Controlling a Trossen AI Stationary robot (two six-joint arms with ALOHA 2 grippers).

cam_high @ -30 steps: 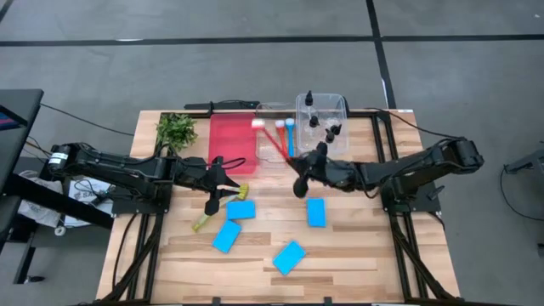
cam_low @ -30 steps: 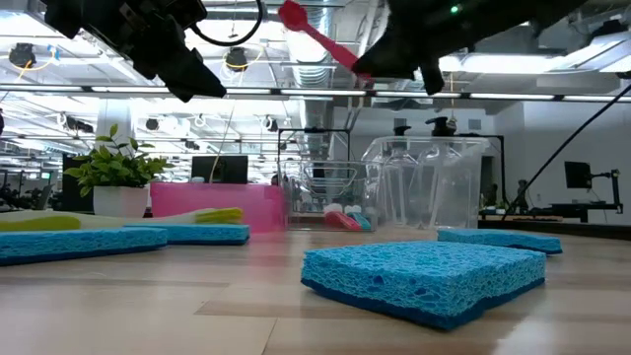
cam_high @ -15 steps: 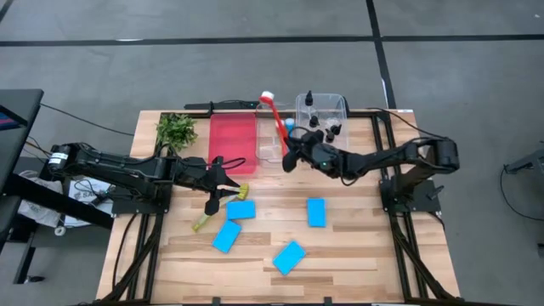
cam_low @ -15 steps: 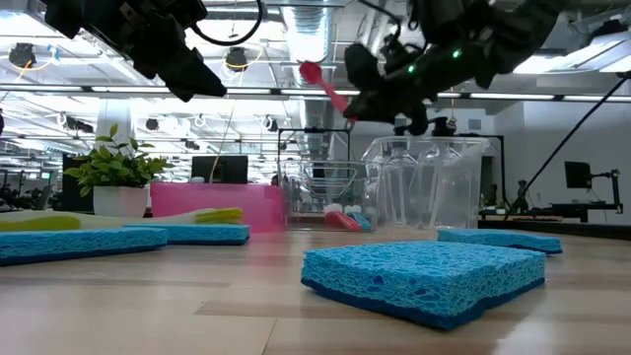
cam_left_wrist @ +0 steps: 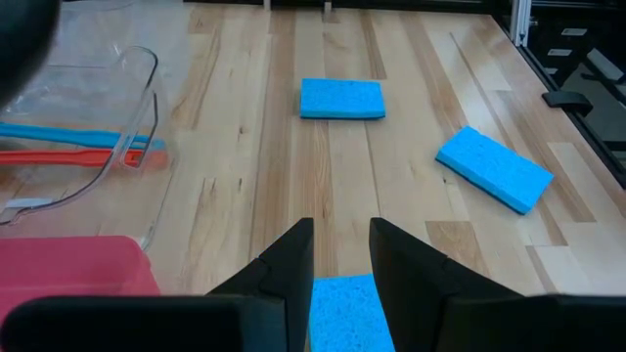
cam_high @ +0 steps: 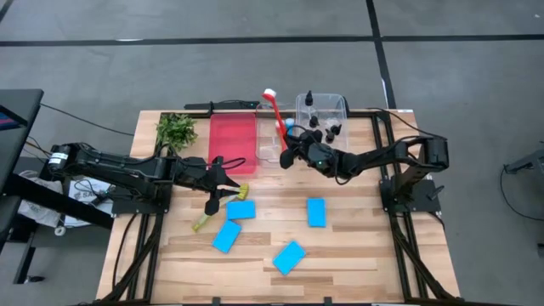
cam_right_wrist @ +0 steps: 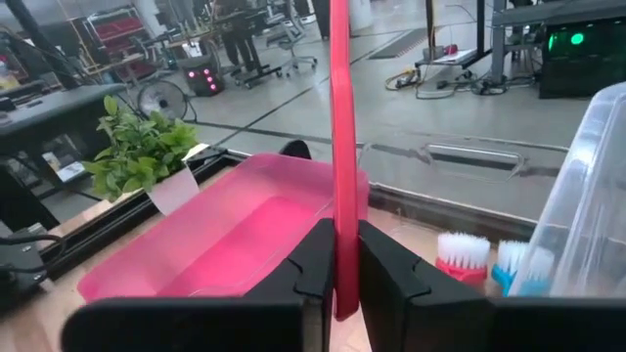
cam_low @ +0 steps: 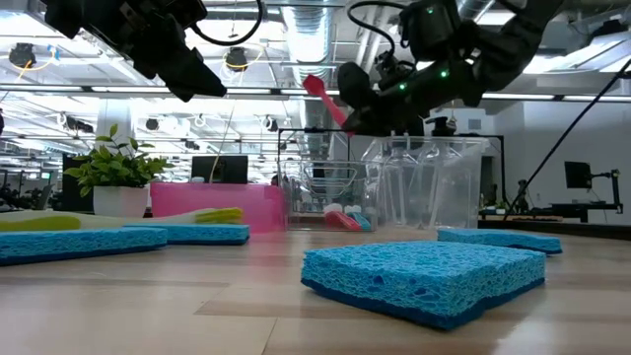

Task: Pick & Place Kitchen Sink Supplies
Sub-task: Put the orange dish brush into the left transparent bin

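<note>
My right gripper (cam_high: 289, 158) is shut on a red long-handled brush (cam_high: 274, 115) and hovers above the clear tray (cam_high: 270, 146), where a red-headed brush (cam_right_wrist: 460, 260) and a blue-headed brush (cam_right_wrist: 513, 270) lie. Small black-capped bottles (cam_high: 327, 129) stand in the clear bin (cam_high: 342, 106). My left gripper (cam_high: 223, 197) is open and touches nothing. It hovers over a blue sponge (cam_left_wrist: 347, 313) beside the yellow-green brush (cam_high: 206, 219), which lies flat on the table. Three more blue sponges (cam_high: 226, 236) (cam_high: 289, 257) (cam_high: 315, 212) also lie flat on the wood. My right gripper pinches the red brush's handle (cam_right_wrist: 342, 220) near its free end between the two fingers, which lie across it. The brush is lifted clear. It slants up from the fingers toward the table's far edge, with the white bristle head (cam_high: 269, 94) highest.
A red tray (cam_high: 232, 140) sits left of the clear tray, and a green plant in a white pot stands at the far left corner. Black rails (cam_high: 380, 144) run along the table's right side. Bare wood shows between the sponges and the near edge.
My right gripper, holding the red brush, has moved toward the far edge from mid-table to above the clear tray. The brush's head now reaches past the tray's far end. My left arm has kept still.
</note>
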